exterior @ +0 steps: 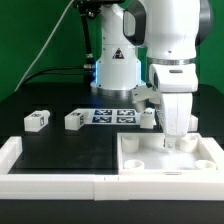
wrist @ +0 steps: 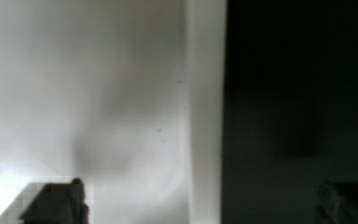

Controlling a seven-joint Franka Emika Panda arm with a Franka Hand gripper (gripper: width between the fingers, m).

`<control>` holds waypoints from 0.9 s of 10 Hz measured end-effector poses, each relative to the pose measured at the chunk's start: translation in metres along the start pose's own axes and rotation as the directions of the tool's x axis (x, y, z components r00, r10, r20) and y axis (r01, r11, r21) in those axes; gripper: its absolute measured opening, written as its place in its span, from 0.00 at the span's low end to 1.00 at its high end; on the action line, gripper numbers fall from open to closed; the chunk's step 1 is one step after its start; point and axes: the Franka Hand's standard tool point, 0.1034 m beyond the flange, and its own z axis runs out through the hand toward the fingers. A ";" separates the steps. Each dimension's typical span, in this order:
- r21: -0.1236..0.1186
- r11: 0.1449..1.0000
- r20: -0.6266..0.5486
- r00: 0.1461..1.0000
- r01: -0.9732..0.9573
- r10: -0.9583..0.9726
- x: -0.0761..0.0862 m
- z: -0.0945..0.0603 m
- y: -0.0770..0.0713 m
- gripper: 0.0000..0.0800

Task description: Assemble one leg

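Note:
My gripper (exterior: pixel 178 143) points straight down over the large white tray-shaped piece (exterior: pixel 140 163) at the exterior view's right, its fingertips low on either side of the raised back rim. In the wrist view the gripper (wrist: pixel 202 205) is open and empty, its two dark fingers (wrist: pixel 51 203) far apart over a white surface (wrist: pixel 105 100) and the black table (wrist: pixel 300 100). Four legs, small white blocks with black-and-white tags, stand on the black table: one leg (exterior: pixel 38 120) at the left, one leg (exterior: pixel 75 119) beside it, one leg (exterior: pixel 147 119) just left of my gripper, one leg partly hidden just right of it. No leg shows in the wrist view.
The marker board (exterior: pixel 110 115) lies flat behind the legs, in front of the robot base (exterior: pixel 115 70). A white raised rail (exterior: pixel 50 182) runs along the table's front and turns up its left side (exterior: pixel 12 150).

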 end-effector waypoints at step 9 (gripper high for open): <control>-0.024 0.975 0.015 0.975 -0.223 0.223 0.019 -0.040 -0.037 0.81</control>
